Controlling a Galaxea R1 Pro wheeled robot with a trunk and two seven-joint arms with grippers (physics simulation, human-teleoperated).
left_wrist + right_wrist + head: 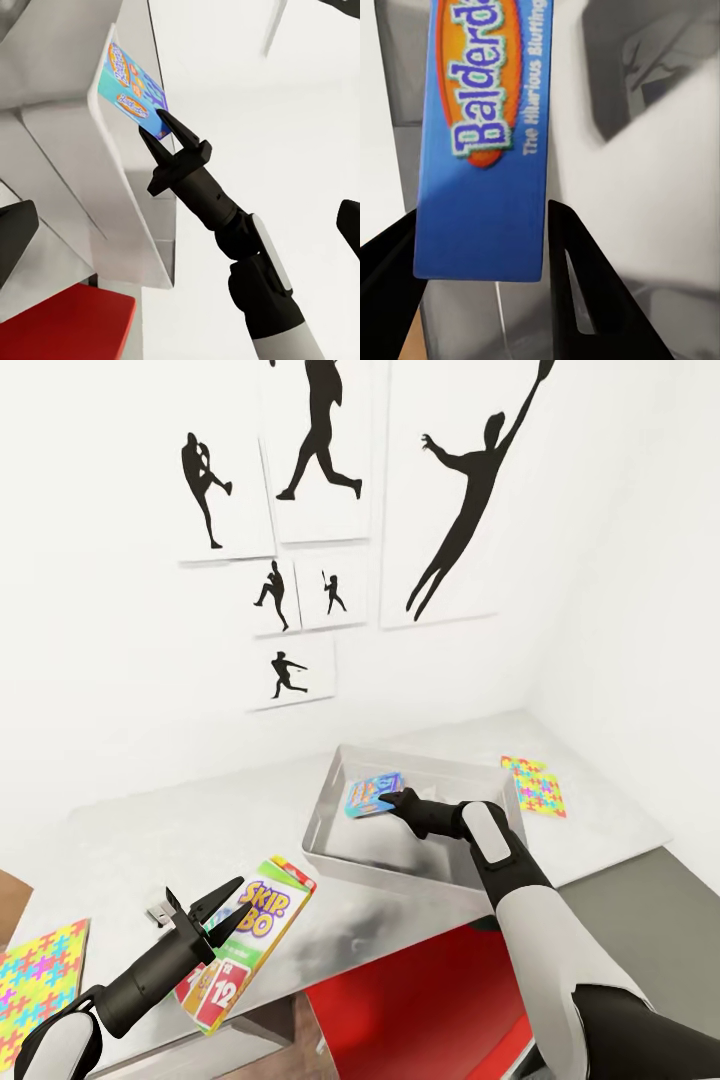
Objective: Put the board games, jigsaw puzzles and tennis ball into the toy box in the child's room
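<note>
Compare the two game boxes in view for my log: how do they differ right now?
The blue Balderdash box is held by the right gripper over the grey toy box; the Skip-Bo box lies on the table near the empty left gripper, short of the bin. Balderdash is mostly blue with orange ovals; Skip-Bo is green, yellow and red. Both are small flat cardboard boxes; only Balderdash is pinched between fingers.

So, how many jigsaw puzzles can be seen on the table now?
2. One puzzle lies at the table's left edge, near the left arm. The other puzzle lies at the right, just beyond the toy box. None looks hidden.
</note>
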